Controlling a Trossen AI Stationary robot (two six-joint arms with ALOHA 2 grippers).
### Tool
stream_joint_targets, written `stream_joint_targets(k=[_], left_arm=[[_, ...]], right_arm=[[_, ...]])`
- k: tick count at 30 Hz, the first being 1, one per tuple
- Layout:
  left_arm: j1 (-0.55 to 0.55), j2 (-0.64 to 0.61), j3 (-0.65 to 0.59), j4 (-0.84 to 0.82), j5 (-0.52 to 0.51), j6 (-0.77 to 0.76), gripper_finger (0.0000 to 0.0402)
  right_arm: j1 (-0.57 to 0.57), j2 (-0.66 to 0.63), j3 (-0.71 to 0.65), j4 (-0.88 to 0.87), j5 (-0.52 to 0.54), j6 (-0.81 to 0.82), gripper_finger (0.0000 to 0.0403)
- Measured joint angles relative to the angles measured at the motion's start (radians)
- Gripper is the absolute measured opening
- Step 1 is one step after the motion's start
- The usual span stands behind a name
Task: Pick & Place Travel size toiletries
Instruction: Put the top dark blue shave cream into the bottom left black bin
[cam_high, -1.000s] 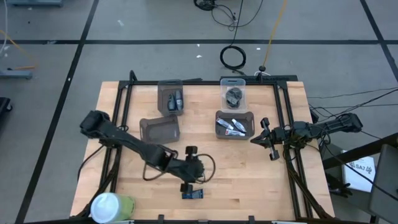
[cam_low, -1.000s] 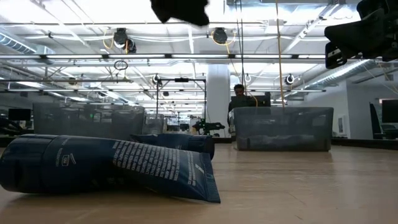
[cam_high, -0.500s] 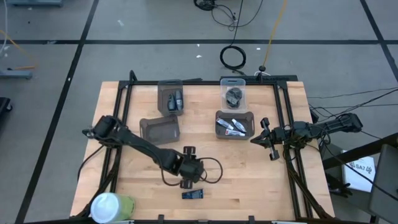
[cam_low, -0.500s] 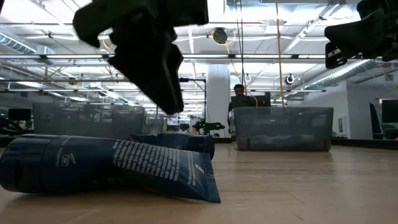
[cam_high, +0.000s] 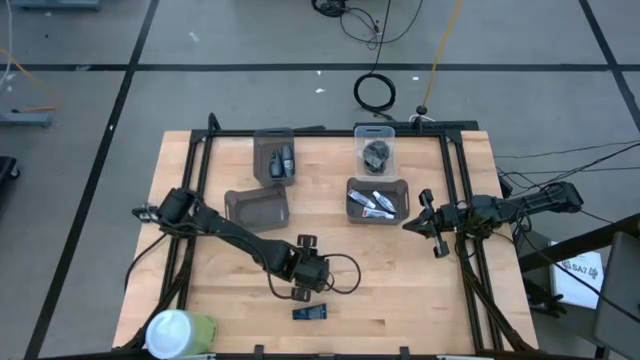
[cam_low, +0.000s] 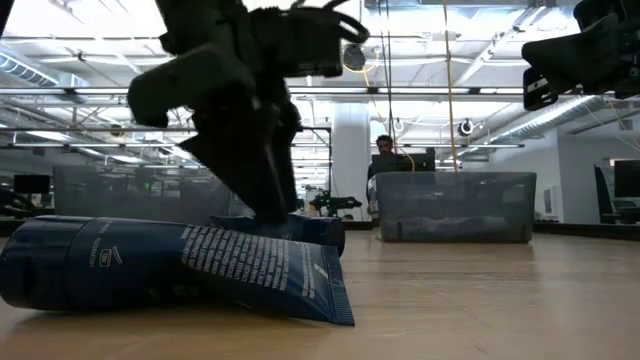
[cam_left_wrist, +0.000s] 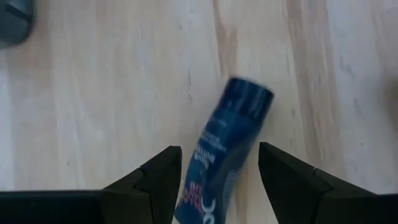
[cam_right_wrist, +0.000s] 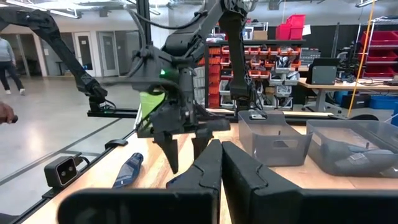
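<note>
Left gripper (cam_high: 303, 291), fingers spread: over the last second it has been dropping from above the low camera's view and is now straddling the dark blue tube (cam_high: 311, 313), which is lying flat on the surface (cam_high: 400, 300) near its middle, well apart from the bins (cam_high: 377, 201) toward 12 o'clock. In the left wrist view the fingers (cam_left_wrist: 158, 177) are flanking the tube (cam_left_wrist: 230, 149) without touching it, so the pick is judged about to begin, nothing lifted yet. Right gripper (cam_high: 433, 224), fingers pressed together, is waiting at 3 o'clock, unchanged.
</note>
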Motion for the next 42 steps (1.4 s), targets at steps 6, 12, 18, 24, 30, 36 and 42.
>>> stream_joint_targets(k=[6,12,18,24,30,36,42], left_arm=[[0.006,0.036,0.000,0.031,0.022,0.026,0.0212],[0.009,0.062,0.000,0.032,0.042,0.025,0.0211],[0.010,0.062,0.000,0.033,0.032,0.025,0.0211],[0.010,0.062,0.000,0.033,0.028,0.025,0.0211],[0.010,0.062,0.000,0.033,0.041,0.025,0.0190],[0.010,0.062,0.000,0.033,0.049,0.024,0.0115],[0.013,0.062,0.000,0.034,0.069,0.010,0.0059]], right_arm=[[0.000,0.000,0.000,0.001,0.000,0.000,0.0000],[0.000,0.005,0.000,-0.002,0.000,0.000,0.0000],[0.000,0.004,0.000,0.000,0.000,0.000,0.0000],[0.000,0.004,0.000,0.000,0.000,0.000,0.0000],[0.000,0.004,0.000,0.000,0.000,0.000,0.0000],[0.000,0.004,0.000,0.000,0.000,0.000,0.0000],[0.000,0.004,0.000,0.000,0.000,0.000,0.0000]])
